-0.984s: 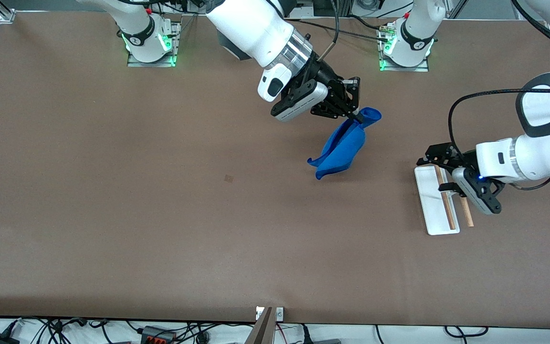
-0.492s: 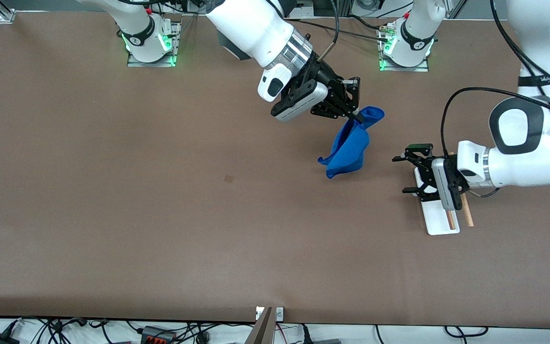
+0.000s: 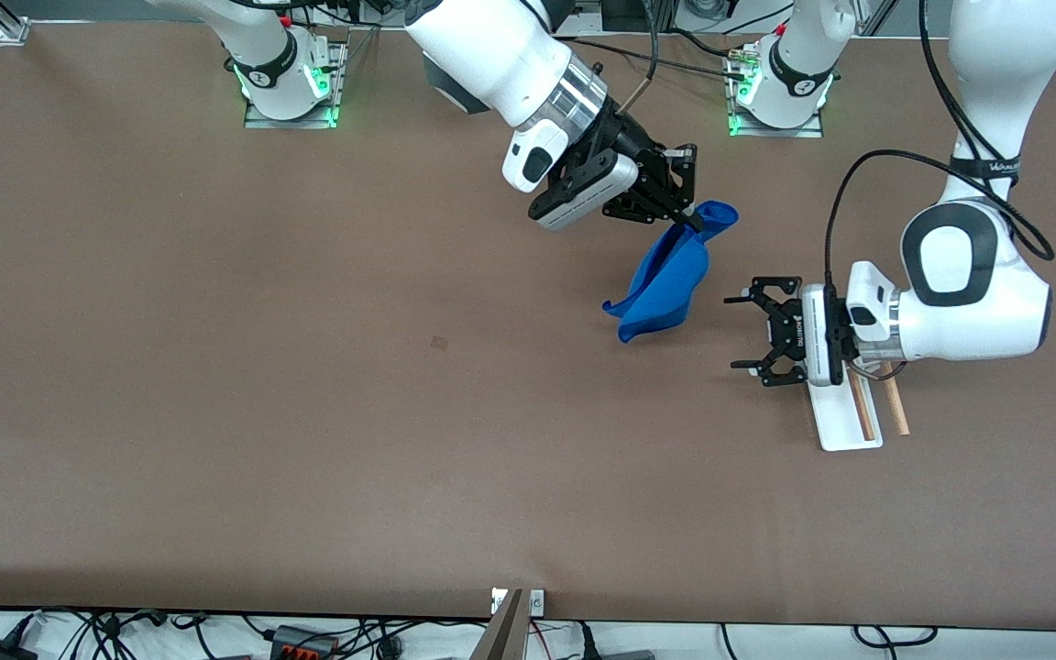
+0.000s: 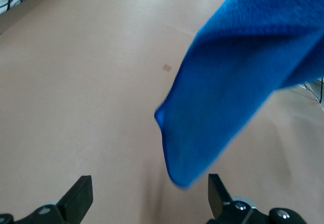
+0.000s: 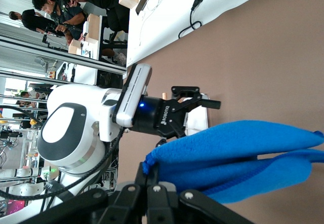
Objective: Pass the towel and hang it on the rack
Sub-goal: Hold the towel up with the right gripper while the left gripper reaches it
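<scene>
— Two arms are out over the table (image 3: pixel 216 440); what lies nearest the front camera?

— The rack (image 3: pixel 844 417), toward the left arm's end of the table. Its flat white base sits on the brown surface with two light-brown wooden rods running along it. The left arm's wrist covers the part of the rack farthest from the camera.

— And the left gripper (image 3: pixel 748 332)?

— It hangs well above the table beside the rack, turned sideways so its fingers point toward the middle of the table. The jaws are spread wide with nothing between them. In the left wrist view the two fingertips (image 4: pixel 81 196) stand well apart at the edge of the frame, and the blue cloth hangs close in front of them without touching either.

— Where is the towel (image 3: pixel 665 280)?

— Up in the air over the middle of the table, dangling in a loose fold. Its lower corner hangs well above the tabletop, a little toward the right arm's end from the left gripper.

— What holds it?

— The right gripper (image 3: pixel 686 215), clamped tight on the towel's upper end. A small bunch of cloth sticks out past the fingers. The right wrist view shows the cloth pinched at the closed fingertips, with the left gripper's open jaws facing it.
</scene>
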